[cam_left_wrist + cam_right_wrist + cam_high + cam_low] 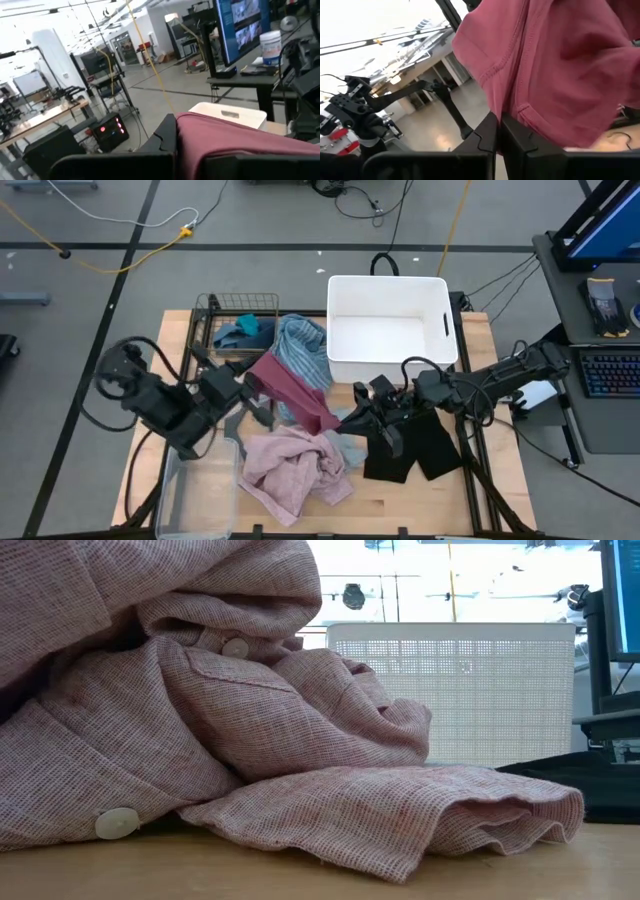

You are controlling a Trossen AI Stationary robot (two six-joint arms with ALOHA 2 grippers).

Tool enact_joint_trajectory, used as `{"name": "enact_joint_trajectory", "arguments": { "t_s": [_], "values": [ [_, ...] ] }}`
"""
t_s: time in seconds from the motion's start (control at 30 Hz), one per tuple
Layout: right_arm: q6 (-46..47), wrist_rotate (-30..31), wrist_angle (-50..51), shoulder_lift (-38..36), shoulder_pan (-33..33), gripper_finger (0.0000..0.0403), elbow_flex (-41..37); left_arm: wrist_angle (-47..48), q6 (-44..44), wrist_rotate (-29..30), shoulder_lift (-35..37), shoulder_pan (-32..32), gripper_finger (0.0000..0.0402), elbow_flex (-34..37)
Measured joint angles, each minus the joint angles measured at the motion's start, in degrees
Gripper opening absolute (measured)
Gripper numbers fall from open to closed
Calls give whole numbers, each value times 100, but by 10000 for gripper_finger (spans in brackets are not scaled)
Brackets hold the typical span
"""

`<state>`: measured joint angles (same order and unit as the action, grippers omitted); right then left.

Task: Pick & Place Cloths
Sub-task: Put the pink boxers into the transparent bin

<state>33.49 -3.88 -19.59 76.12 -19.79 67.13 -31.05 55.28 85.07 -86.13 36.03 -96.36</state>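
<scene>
— Pink cloth [250, 730] fills the low view for us, crumpled in thick folds right against the lens, with white buttons showing and one flap spread flat on the wooden table [500, 490]. From above we see it heaped near the front edge, just right of a clear plastic bin [195, 498].

— And the maroon cloth [297, 392]?

— We hold it stretched between both arms, off the table. Our left gripper [258, 402] has its jaws pressed together on one end; in the left wrist view the maroon fabric drapes over one finger [165, 137]. Our right gripper [362, 416] is pinched tight on the other end, and the right wrist view shows the maroon folds hanging straight above its closed fingers [487, 135].

— What lies around it?

— We see the blue-striped towel [303, 350] bunched behind the maroon strip, touching the left wall of the white bin [340, 365], which stands at the back of the table. Black shorts [412, 450] lie flat under our right arm, near the front right. A small teal piece [240, 332] and a navy piece [264, 327] sit together inside the dark wire basket [205, 315] at the back left corner.

— Anything under the pink one?

— A pale blue-grey edge [350, 448] shows beside it; we cannot tell what it belongs to.
</scene>
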Motion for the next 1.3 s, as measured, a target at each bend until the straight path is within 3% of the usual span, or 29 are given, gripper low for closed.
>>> {"name": "enact_joint_trajectory", "arguments": {
  "t_s": [0.2,0.3,0.53,0.73,0.93,1.3],
  "values": [
    [-16,-83,-422,113,-18,12,-11,-29,12,-343,2,-198,0,-75],
    [-25,-401,-514,165,-49,25,-45,-125,-13,-357,62,-293,0,-116],
    [-120,-393,-47,164,-87,91,-34,-601,391,-570,76,-329,0,-104],
    [-187,-494,389,160,-105,140,-34,-794,876,-494,137,362,0,-414],
    [-244,-730,542,155,-96,155,-34,-544,718,-203,122,1481,0,-640],
    [-336,-695,443,155,-83,151,-32,-252,-629,440,111,2238,11,-581]
  ]
}}
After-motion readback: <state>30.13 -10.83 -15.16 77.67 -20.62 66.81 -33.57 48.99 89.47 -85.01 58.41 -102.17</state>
